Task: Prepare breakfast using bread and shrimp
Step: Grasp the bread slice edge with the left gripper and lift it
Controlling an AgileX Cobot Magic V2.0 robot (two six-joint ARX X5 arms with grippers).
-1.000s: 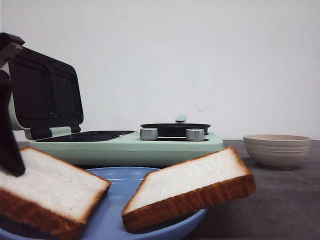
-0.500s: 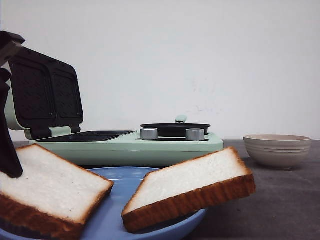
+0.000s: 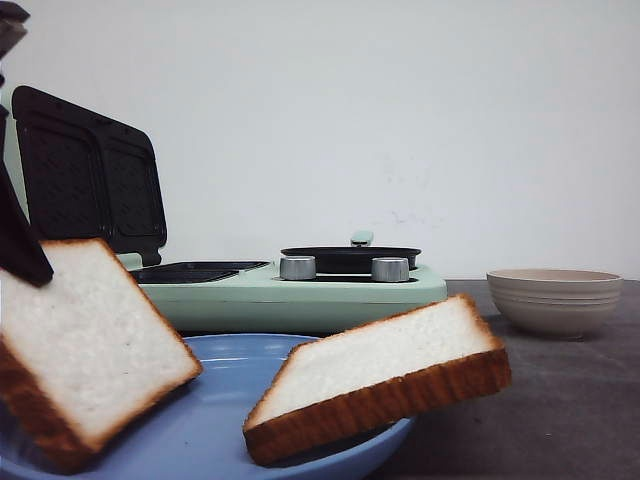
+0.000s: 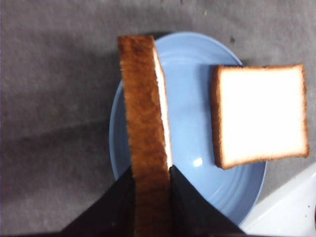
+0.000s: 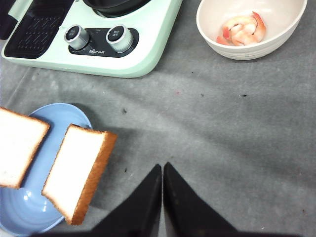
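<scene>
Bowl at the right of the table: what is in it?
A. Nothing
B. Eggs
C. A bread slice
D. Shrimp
D. The right wrist view looks down into the bowl and shows pink shrimp lying inside it.

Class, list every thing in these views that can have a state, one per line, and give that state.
Left gripper: shut on the held bread slice.
Held bread slice: lifted, tilted on edge above the plate.
Second bread slice: resting tilted on the plate rim.
Blue plate: on the table.
Right gripper: shut, empty.
Sandwich maker lid: open.
Bowl: holds shrimp.
</scene>
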